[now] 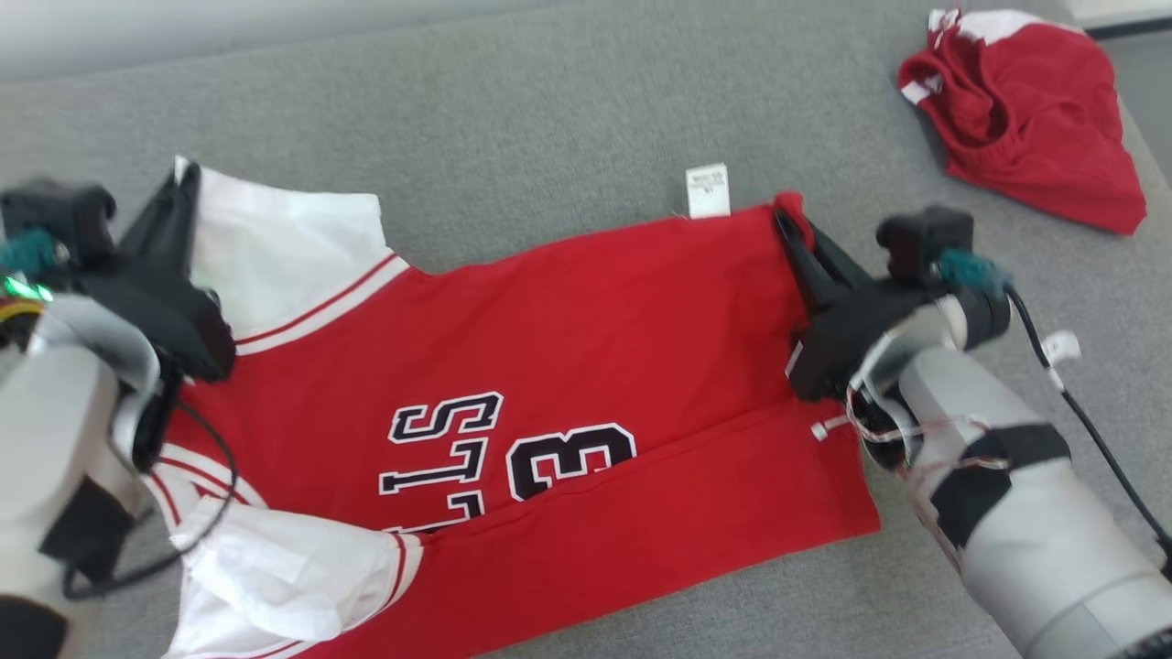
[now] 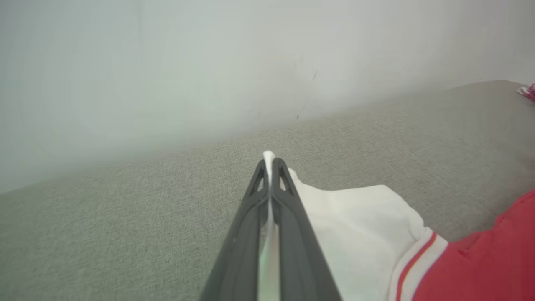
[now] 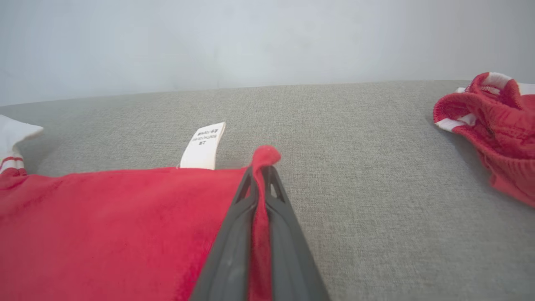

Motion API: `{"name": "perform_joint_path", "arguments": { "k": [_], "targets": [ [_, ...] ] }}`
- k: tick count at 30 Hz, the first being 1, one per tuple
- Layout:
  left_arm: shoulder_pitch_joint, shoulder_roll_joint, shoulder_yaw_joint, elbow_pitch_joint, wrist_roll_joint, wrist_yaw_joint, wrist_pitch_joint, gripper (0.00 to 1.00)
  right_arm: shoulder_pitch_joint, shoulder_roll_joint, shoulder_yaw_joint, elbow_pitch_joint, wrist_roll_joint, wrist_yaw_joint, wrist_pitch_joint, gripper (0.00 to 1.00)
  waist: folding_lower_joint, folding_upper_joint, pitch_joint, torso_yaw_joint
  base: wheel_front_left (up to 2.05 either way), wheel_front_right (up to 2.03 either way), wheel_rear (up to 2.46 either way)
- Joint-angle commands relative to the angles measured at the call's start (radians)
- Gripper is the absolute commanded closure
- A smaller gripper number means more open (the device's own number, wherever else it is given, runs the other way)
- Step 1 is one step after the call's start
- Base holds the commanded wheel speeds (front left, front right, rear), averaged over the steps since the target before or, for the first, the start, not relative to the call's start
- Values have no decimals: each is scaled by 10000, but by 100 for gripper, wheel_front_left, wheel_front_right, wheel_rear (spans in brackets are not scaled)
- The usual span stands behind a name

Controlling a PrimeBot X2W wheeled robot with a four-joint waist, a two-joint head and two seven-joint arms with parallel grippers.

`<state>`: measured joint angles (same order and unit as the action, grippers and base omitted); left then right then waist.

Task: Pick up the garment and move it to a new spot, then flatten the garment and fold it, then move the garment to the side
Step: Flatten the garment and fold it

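Head view. Item: red jersey [image 1: 586, 366], spread across centre frame on grey cushion [image 1: 549, 101]. Left gripper [image 1: 186, 178], upper left: clamped on edge of white sleeve [image 1: 284, 238]. Right gripper [image 1: 787, 218], right of centre: clamped on the jersey's red corner, near white label [image 1: 707, 190]. Crumpled red garment [image 1: 1025, 110], upper right, well apart.

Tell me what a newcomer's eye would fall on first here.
The red jersey with black lettering lies spread across the middle of the grey surface. The left pincer is shut on the far corner of its white sleeve, the right pincer on its far red corner. A crumpled red garment lies apart at the far right.
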<state>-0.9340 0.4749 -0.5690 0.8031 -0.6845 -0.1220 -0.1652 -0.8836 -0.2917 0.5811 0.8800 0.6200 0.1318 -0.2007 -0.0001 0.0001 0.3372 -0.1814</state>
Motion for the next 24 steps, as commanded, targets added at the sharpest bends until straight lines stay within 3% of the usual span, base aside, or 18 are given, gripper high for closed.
{"name": "perform_joint_path", "arguments": {
  "k": [1, 9, 17, 24],
  "targets": [
    [403, 4, 40, -187, -71, 94, -162, 100, 304, -96, 35, -128, 76, -29, -127, 100, 1, -1, -371, 269, 0, 0, 0],
    [2988, 175, 488, -3022, -473, 943, -824, 100, 1856, -834, -322, -962, 135, -29, -559, 100, 1, -1, -972, 867, 0, 0, 0],
    [5507, 203, 988, -6134, -741, 2098, -971, 100, 2991, -1195, -1326, -1229, 99, -29, -641, 100, 1, -1, -1417, 1352, 0, 0, 0],
    [6962, 69, 963, -7603, -590, 2573, -990, 100, 3794, -1301, -2199, -1715, -221, -29, -647, 100, 1, -1, -1607, 1636, 0, 0, 0]
  ]
}}
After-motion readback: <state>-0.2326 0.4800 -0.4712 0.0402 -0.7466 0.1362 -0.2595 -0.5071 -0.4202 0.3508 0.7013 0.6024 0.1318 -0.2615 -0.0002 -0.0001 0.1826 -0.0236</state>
